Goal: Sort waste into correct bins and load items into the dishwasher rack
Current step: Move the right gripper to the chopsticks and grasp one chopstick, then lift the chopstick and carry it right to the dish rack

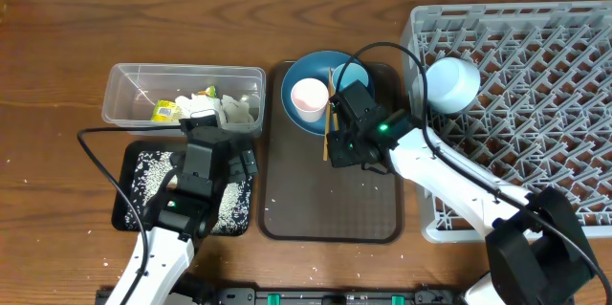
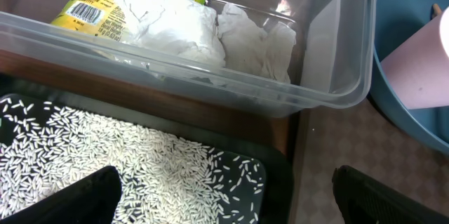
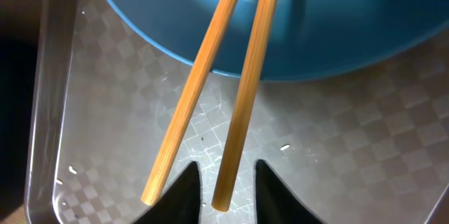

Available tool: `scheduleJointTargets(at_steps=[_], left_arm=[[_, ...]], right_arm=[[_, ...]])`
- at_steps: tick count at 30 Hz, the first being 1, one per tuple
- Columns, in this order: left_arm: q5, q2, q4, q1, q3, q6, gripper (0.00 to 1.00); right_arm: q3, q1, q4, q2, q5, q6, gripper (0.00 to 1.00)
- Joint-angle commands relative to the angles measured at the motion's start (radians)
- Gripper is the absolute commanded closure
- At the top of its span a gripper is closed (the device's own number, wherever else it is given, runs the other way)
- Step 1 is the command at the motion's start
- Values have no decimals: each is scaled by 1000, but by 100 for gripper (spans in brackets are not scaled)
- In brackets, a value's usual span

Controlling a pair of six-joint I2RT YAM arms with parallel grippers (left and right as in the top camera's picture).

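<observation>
My right hand sits low over the brown serving tray, its surface stamped with a fine checker pattern and flecked with a few white specks. The two dark fingertips are drawn in close but there's a gap between them, and they straddle the near end of one of the wooden chopsticks. Nothing is clamped; I can see daylight on both sides of that stick. The pair is smooth, round and pale orange-brown. It lies side by side, sloping up over the rim of the blue bowl, which is glossy and curved. The white cup with pink inside stands in that bowl, right by the sticks' far ends.

My left hand is spread wide and holds nothing, above the shallow black tray with its scatter of loose white rice grains. Just beyond is the clear plastic tub, thin-walled with rounded corners. It holds crumpled white tissue and a yellow-green snack wrapper with a barcode.

The grey lattice rack fills the right side of the wooden tabletop. A light blue cup lies in its far left corner
</observation>
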Motion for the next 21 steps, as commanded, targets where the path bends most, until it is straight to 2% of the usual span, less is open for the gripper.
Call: scheduleJointTargets(at_steps=[1,9,16,21], left_arm=[[-23,6,-2,4,13,6,2],[-23,10,-2,4,13,6,2],[-23,10,-2,4,13,6,2],[-23,10,-2,4,13,6,2]], right_arm=[[5,18,-2,10,2,8,87],[5,23,-26,10,2,8,99],[12,19,-23,-11,2,7,99],[28,11,-23,-87,3,8,99]])
